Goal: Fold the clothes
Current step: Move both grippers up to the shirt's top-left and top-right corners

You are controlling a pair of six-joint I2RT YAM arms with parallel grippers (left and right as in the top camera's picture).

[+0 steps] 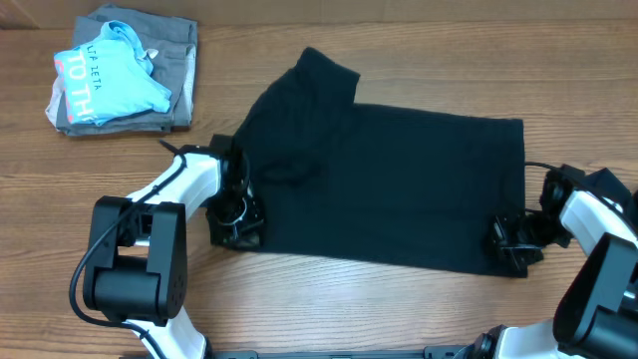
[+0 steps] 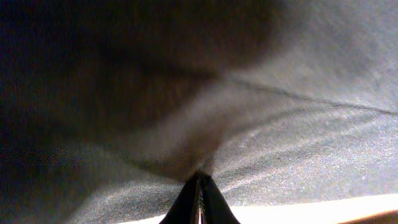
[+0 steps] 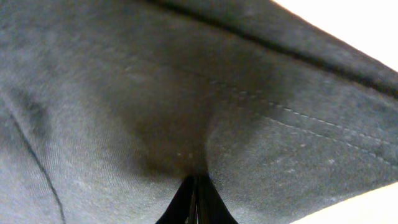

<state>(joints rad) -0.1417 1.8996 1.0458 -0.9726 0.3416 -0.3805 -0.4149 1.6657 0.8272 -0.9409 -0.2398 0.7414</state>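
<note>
A black T-shirt (image 1: 389, 179) lies spread across the wooden table, with a sleeve sticking out at its upper left. My left gripper (image 1: 239, 224) sits at the shirt's near left corner. In the left wrist view the left gripper (image 2: 200, 182) is shut, and the black fabric (image 2: 261, 124) puckers into its tips. My right gripper (image 1: 508, 244) is at the near right corner. The right wrist view shows the right gripper (image 3: 196, 182) shut too, pinching the cloth (image 3: 124, 93) just inside the stitched hem.
At the far left corner of the table a light blue shirt (image 1: 110, 75) with pink-white lettering lies on a folded grey garment (image 1: 179, 60). Bare wood table (image 1: 329, 299) shows in front of the black shirt.
</note>
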